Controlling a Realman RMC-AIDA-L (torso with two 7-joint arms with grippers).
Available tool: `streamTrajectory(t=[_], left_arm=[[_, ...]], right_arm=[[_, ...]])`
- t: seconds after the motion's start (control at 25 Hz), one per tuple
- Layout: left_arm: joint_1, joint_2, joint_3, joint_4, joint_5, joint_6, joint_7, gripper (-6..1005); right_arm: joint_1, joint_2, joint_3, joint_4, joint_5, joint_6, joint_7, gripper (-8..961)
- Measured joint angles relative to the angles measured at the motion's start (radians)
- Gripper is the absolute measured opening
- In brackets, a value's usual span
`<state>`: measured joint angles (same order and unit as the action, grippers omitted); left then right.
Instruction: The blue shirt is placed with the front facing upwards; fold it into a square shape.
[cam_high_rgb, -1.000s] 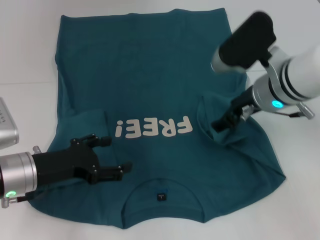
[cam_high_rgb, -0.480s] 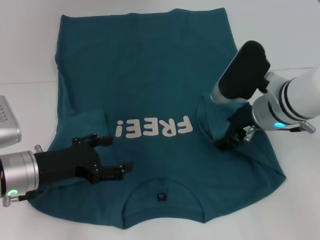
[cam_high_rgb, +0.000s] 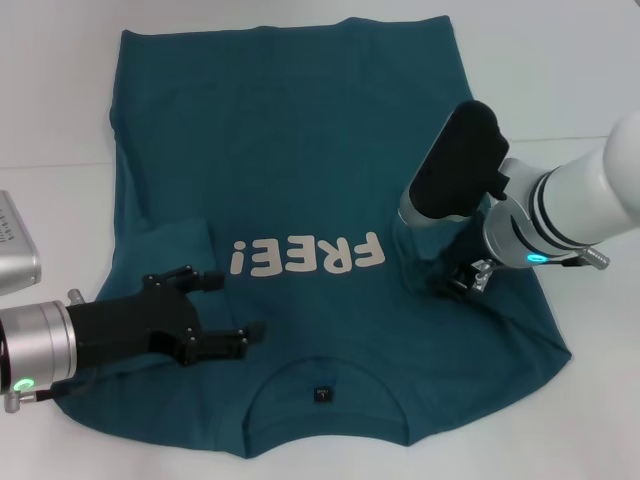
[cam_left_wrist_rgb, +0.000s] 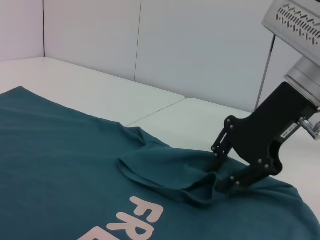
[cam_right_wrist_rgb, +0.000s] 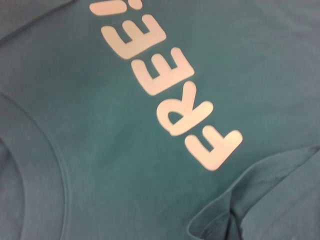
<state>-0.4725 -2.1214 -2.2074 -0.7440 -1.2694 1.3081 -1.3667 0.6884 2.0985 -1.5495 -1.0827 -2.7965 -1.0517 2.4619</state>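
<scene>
Your right gripper sits low on the blue shirt, just beside the first letter of the white "FREE!" print, on the side away from your left arm. Its fingers are closed on the folded-in right sleeve; in the left wrist view you can see the black fingertips pinching a bunched edge of that sleeve, which rises in a soft ridge off the shirt body. The right arm's black wrist housing and white forearm reach back from there, past the shirt's side edge.

Your left gripper lies on the other side of the print, just below and beside the exclamation mark. Its two black fingers are spread apart with nothing between them, resting at or just over the cloth; you cannot tell which from the head view. Right by it, the left sleeve is already folded inward over the shirt body.

The shirt is spread flat on the white table, print up, with its round collar and small dark label nearest the robot and the hem at the far end. Beyond the shirt's left side edge, a silver box that is part of your left arm is only partly in view.
</scene>
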Motion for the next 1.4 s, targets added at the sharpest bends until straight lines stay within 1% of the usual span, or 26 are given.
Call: streamTrajectory(t=[0.2,0.44,0.56,0.76,0.88,1.2,1.28,1.4], left_arm=[[0.000,0.000,0.000,0.000,0.000,-0.002,0.000,950],[0.000,0.002,0.000,0.000,0.000,-0.008,0.000,950],[0.000,0.002,0.000,0.000,-0.001,-0.012,0.001,950],[-0.002,0.002,0.000,0.001,0.001,-0.018,0.003,949],[-0.003,0.001,0.000,0.001,0.003,-0.020,0.004,950],[-0.008,0.000,0.000,0.002,0.003,-0.022,0.007,949],[-0.009,0.000,0.000,0.002,0.003,-0.023,0.007,949],[-0.008,0.000,-0.001,-0.001,0.001,-0.022,0.003,949]], right_arm=[[0.019,0.000,0.003,-0.007,0.021,-0.031,0.002,355],[0.058,-0.004,0.038,-0.007,0.087,-0.111,0.012,121],[0.079,-0.004,0.052,-0.006,0.101,-0.149,0.045,78],[0.093,-0.006,0.060,0.003,0.104,-0.163,0.090,7],[0.100,-0.007,0.068,0.003,0.100,-0.172,0.128,56],[0.113,-0.004,0.076,0.002,0.114,-0.214,0.135,187],[0.108,-0.006,0.107,-0.006,0.119,-0.214,0.145,285],[0.104,-0.010,0.238,-0.015,0.163,-0.224,0.154,432]])
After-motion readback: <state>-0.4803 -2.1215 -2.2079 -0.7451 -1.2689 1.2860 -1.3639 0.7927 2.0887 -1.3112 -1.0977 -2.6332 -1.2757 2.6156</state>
